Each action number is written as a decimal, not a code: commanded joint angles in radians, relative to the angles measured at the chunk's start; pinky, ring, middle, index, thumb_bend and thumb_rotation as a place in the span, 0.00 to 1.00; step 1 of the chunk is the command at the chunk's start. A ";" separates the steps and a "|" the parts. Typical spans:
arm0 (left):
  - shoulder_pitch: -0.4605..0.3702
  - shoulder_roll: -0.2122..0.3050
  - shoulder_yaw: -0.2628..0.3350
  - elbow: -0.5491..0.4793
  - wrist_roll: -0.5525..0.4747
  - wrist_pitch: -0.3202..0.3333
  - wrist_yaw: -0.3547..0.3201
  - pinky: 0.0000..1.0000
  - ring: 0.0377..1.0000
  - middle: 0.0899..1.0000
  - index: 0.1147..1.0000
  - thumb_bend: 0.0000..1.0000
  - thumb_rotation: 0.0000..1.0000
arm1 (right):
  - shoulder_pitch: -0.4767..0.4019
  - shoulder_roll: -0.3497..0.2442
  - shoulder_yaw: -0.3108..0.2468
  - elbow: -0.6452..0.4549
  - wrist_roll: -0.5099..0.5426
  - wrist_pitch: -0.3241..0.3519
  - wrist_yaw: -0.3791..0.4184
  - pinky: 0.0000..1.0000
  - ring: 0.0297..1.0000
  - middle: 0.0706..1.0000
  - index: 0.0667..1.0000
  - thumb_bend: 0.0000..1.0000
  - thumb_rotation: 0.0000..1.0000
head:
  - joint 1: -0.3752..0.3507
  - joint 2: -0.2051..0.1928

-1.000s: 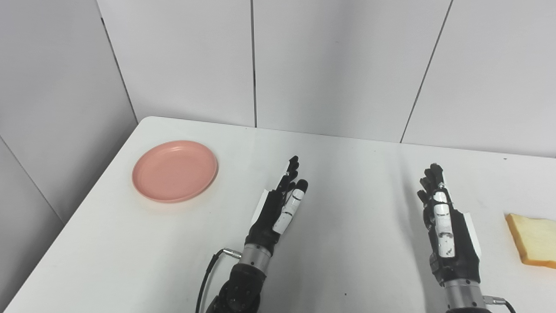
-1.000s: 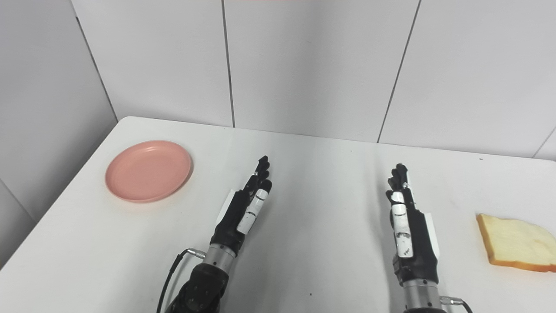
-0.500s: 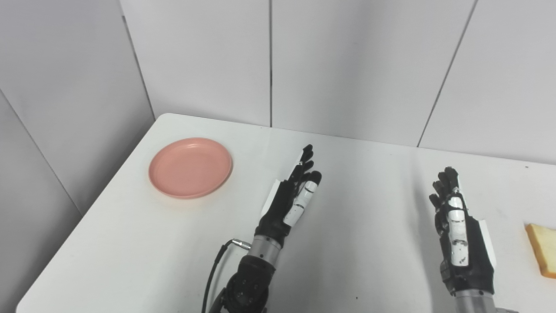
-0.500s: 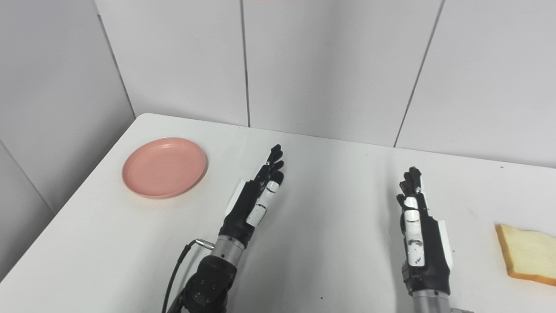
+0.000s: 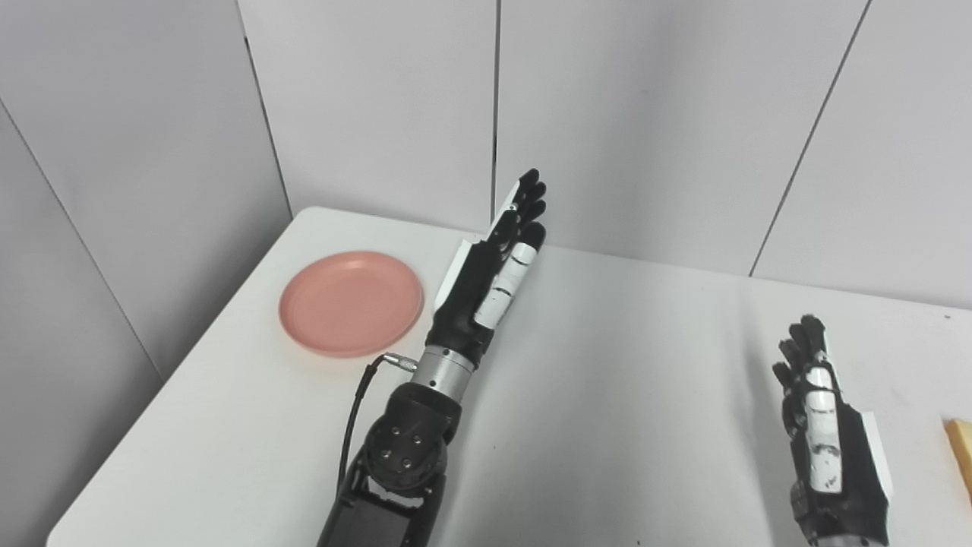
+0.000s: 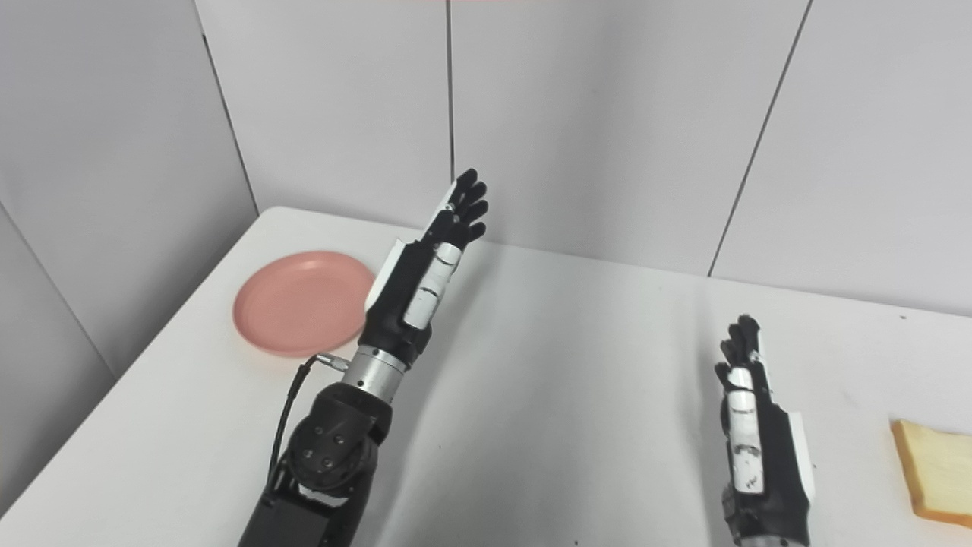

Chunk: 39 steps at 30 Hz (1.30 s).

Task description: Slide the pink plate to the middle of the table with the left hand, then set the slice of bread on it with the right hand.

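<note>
Plate (image 5: 351, 302), pink, sits flat near the counter's (image 5: 607, 365) far left corner, nowhere near the middle. Left hand (image 5: 490, 266) is raised just right of the plate, above the counter, palm edge-on, fingers (image 5: 529, 199) straight and together, holding nothing; no contact with the plate. Right hand (image 6: 759, 448) waits well to the right of the plate, upright, fingers extended, empty. Bread (image 6: 930, 475) lies flat further right again, at the counter's right side, cut off by the frame edge.

Risks, as a judgement: the plate is close to the counter's left edge, so a push from the wrong side could knock it off. The shallow rim gives the fingers little to catch, so the hand may slip over it. Pressing down on the rim could tip the plate.
</note>
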 commanded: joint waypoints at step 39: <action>-0.040 0.278 0.397 0.052 -0.226 0.068 0.070 0.95 0.97 0.96 0.96 0.74 0.98 | -0.026 0.013 0.009 -0.106 -0.025 0.082 -0.007 1.00 1.00 1.00 1.00 0.19 1.00 | 0.010 0.024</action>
